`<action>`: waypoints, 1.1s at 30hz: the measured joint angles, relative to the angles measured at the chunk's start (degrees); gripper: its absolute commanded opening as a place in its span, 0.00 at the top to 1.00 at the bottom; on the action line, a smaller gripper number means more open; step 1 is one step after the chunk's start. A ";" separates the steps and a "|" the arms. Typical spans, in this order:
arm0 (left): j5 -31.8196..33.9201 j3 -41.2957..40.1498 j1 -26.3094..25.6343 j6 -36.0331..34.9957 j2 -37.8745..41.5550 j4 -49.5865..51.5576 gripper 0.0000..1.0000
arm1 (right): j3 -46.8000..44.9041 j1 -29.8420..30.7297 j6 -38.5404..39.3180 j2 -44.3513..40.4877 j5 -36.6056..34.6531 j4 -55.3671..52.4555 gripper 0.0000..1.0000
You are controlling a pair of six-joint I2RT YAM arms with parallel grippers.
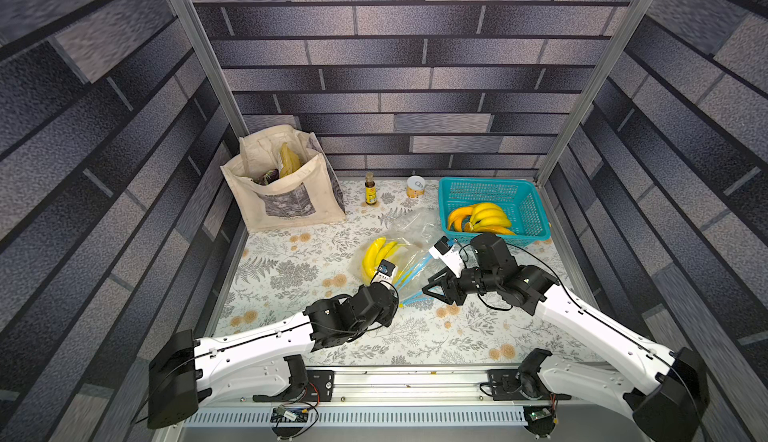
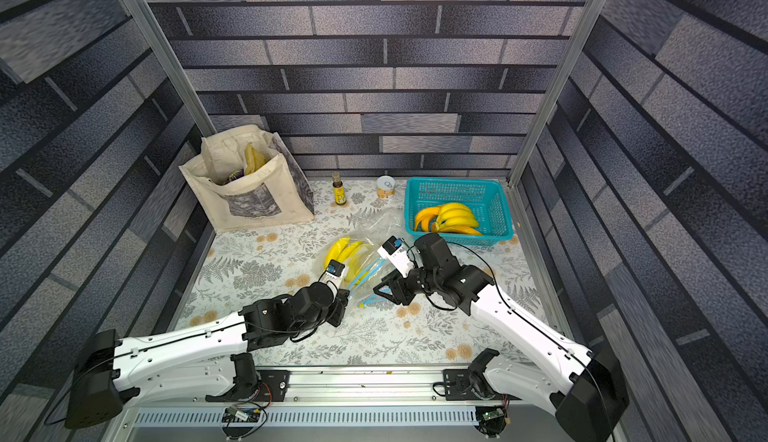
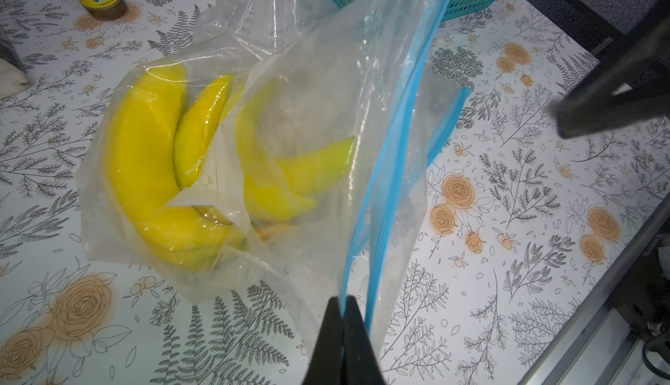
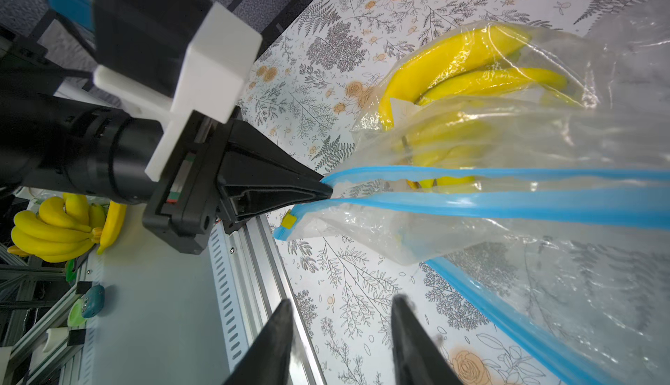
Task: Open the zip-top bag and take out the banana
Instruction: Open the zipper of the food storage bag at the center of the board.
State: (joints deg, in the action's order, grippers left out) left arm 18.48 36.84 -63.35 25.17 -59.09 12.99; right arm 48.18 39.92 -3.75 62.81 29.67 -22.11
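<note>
Both top views: high above the front edge of the table [image 1: 291,261], looking steeply down, covering it whole. Wrist views: close, facing the zip-top bag [image 3: 326,75] from opposite sides.

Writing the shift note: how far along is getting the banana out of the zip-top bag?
Done: the blue strips of the zip-top bag stand parted, so its mouth looks open. In hand: the left gripper is shut on one strip; the right gripper is open and empty nearby. Left: the bananas lie inside, not yet taken out.
</note>
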 measured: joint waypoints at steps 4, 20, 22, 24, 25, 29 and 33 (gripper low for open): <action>-0.02 0.00 0.00 0.46 0.83 -0.17 1.00 | 0.00 0.74 0.07 3.26 -1.20 5.01 0.56; 1.31 0.00 0.00 1.01 4.04 -2.36 1.00 | 2.03 2.03 0.72 14.80 -3.02 17.81 0.55; 1.51 0.00 0.00 1.03 4.11 -2.60 1.00 | 3.08 2.21 1.36 16.26 -3.30 17.81 0.57; 1.73 -0.02 0.00 1.05 4.11 -2.75 1.00 | 5.16 2.51 2.45 18.64 -3.82 16.76 0.60; 1.92 -0.02 0.00 1.07 4.15 -2.75 1.00 | 6.16 2.75 2.93 19.91 -4.24 16.06 0.60; 2.99 -0.31 0.57 1.49 5.05 -2.71 1.00 | 7.65 4.46 4.85 23.76 -6.58 12.44 0.63; 3.17 -1.70 2.10 2.36 7.61 -2.12 1.00 | 6.36 5.70 5.73 24.48 -8.50 9.05 0.65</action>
State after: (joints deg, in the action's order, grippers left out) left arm 21.65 35.14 -61.25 27.53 -51.48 10.87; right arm 54.54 45.63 1.98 87.29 21.17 -13.06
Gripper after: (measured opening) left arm 0.043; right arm 0.362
